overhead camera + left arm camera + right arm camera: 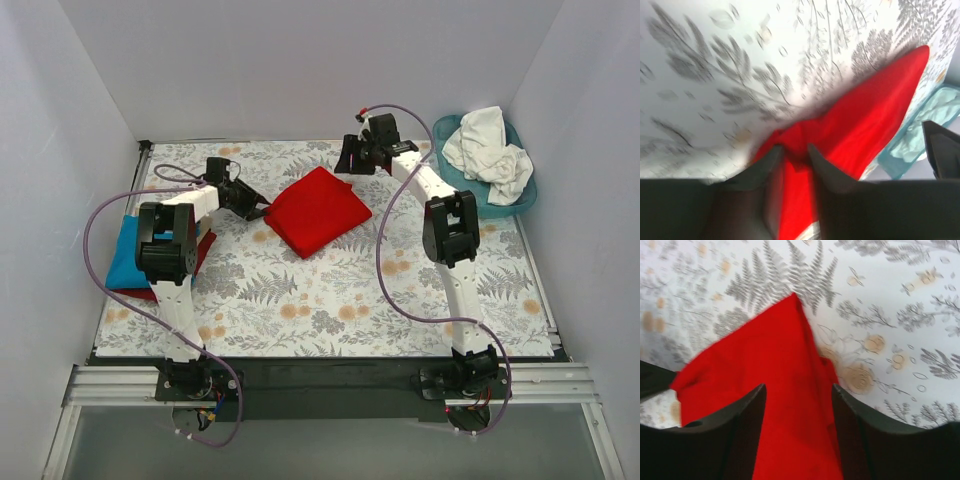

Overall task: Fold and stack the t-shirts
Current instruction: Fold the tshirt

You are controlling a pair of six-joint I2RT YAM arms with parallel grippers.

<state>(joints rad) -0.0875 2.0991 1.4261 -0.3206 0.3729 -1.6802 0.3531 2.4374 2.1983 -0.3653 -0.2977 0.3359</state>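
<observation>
Top view first: we've got the red t-shirt (317, 210) folded into a tidy square around the middle of the desk (330, 310). The left gripper (262, 210) sits right at its 9 o'clock corner, and the right gripper (350, 160) is just off its 1 o'clock corner. A blue t-shirt (122, 255) lies on the pile at the desk's 9 o'clock edge. The white t-shirts (488, 150) are heaped in the teal basket (527, 197) out at 2 o'clock.

Left wrist view: the jaws are narrow with a ridge of red cloth between them. We honestly can't tell if they're pinching it or just straddling it.

Right wrist view: the jaws stand wide over the red cloth, holding nothing.

So we reckon the folding of the red one is basically done and it's almost the move-to-stack step. The next move is to turn the red one and shift it a little toward the front right on the desk. Later it should land square on the blue one.
</observation>
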